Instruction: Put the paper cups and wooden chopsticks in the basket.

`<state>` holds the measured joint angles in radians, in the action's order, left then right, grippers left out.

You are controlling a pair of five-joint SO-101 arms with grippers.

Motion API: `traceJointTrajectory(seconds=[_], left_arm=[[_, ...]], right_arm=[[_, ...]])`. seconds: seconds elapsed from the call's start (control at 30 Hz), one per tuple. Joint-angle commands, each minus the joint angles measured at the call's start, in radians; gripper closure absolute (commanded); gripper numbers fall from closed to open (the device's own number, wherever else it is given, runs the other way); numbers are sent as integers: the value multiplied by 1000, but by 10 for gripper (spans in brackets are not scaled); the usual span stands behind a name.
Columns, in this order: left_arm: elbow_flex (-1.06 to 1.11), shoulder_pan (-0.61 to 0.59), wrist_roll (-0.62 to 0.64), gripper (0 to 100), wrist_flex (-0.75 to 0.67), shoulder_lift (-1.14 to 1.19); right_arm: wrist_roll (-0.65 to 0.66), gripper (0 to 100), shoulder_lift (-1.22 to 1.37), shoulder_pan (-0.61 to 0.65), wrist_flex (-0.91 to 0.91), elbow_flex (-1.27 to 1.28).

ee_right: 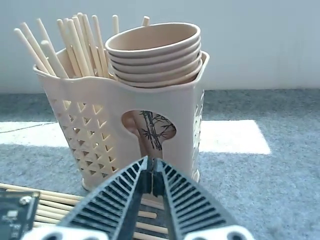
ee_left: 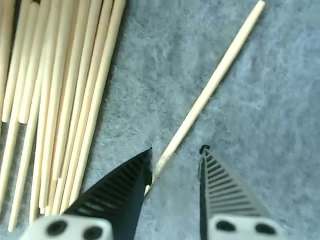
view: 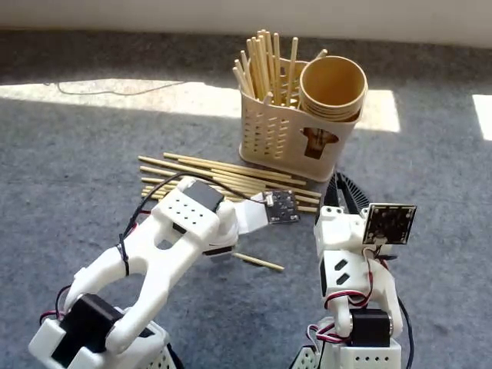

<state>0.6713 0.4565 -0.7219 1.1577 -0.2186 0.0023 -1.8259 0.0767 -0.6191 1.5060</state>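
I see left gripper [ee_left: 177, 150] wide, tips straddling single chopstick [ee_left: 215, 80] on carpet [ee_left: 280, 100]; right gripper [ee_right: 151, 165] closed, empty, facing basket [ee_right: 90, 105].

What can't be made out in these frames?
High view: loose chopstick's near end, under the left arm.
Left wrist view: chopstick pile count, cut off by the edges; whether the left claw touches the loose chopstick, its end behind a finger.
Right wrist view: paper cup stack's lower part, behind the basket wall.

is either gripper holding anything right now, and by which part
Nothing is held. The left gripper is open around one end of a lone chopstick lying on the carpet; the right gripper is shut and empty.
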Motion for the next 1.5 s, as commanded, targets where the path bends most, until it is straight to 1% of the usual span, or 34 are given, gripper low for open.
traceJointTrajectory(seconds=[0.0,0.1,0.3,0.53,0.63,0.87,1.1,1.47], left_arm=[[-56,-5,-21,842,-52,62],[-90,-5,-60,843,-61,171],[-193,-16,-60,851,-72,344],[-236,-16,-58,988,-57,397],[-243,-13,-57,994,17,395],[-232,-16,-57,994,160,288],[-232,-24,-57,994,270,137],[-239,-156,-54,994,292,-59]], right_arm=[[18,971,-8,8,28,-13],[18,971,-10,8,28,-10],[18,971,-10,7,28,-8],[20,971,-10,7,28,-8],[20,971,-10,7,28,-7],[20,971,-10,7,28,-7],[20,971,-10,5,28,-7],[20,971,-10,5,30,-7]])
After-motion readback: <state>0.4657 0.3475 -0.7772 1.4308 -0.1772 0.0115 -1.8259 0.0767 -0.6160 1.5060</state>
